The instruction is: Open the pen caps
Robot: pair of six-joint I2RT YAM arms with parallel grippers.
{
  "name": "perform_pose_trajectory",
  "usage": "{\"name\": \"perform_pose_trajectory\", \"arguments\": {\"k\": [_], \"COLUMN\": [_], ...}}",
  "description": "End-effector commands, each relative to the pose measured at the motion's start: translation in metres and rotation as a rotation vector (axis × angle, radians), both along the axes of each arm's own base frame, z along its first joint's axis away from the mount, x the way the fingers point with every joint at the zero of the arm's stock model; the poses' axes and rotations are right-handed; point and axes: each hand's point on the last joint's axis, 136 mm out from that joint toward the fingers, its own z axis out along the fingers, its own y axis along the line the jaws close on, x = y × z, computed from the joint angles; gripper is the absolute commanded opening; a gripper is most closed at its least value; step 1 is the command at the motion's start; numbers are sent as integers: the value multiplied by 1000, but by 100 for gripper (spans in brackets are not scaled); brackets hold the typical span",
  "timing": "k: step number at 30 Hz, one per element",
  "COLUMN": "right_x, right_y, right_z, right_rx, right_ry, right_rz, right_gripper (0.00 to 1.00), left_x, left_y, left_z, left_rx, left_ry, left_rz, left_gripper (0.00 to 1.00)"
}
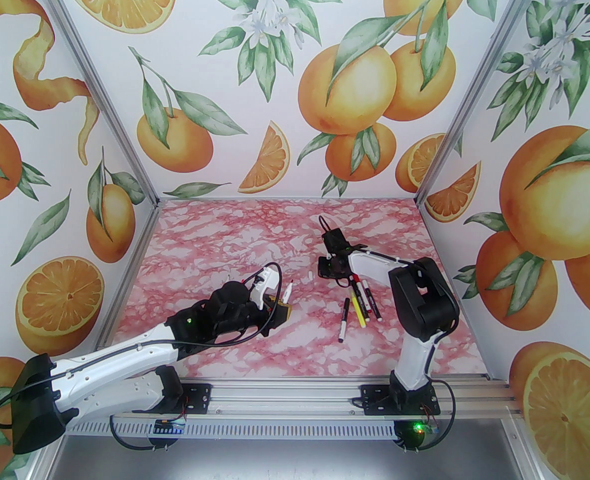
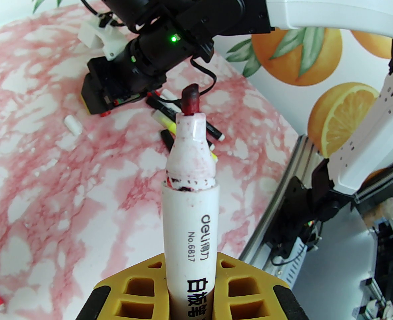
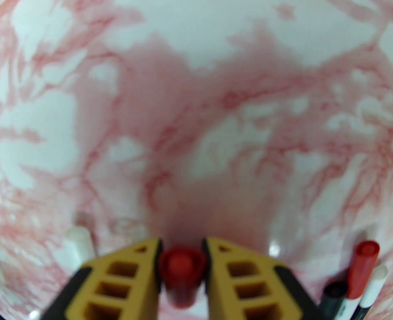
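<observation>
The red cap [image 3: 182,268] sits pinched in the right tool [image 3: 182,250], low over the bench [image 1: 255,238] right of centre beside the loose pens [image 1: 360,303]. It is seen end-on, its long axis running down toward the surface. I'd release it low, clear of that pile, while the left tool [image 2: 191,268] grips the uncapped pen [image 2: 190,212], tip toward the far edge.

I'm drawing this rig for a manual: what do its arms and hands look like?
Both the left arm and right arm have white shells with black joints, looping black cables and small green lights. The left hand and right hand carry mustard-yellow fingers with rectangular cut-outs, black-edged outside.
</observation>
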Motion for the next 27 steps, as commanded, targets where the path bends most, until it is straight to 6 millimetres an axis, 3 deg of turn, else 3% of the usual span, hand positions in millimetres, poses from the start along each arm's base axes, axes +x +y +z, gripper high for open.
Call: {"name": "perform_pose_trajectory", "arguments": {"k": [1, 12, 27], "right_x": [4, -8, -10], "right_y": [3, 5, 10], "right_z": [0, 8, 8], "right_rx": [18, 69, 111], "right_ry": [-6, -23, -29], "right_rz": [12, 5, -5], "right_gripper": [29, 27, 23], "left_x": [0, 1, 0], "left_y": [-2, -5, -5], "left_z": [2, -1, -3], "left_rx": [-28, -25, -22], "left_ry": [0, 7, 11], "left_rz": [-6, -11, -8], "left_gripper": [1, 1, 0]}}
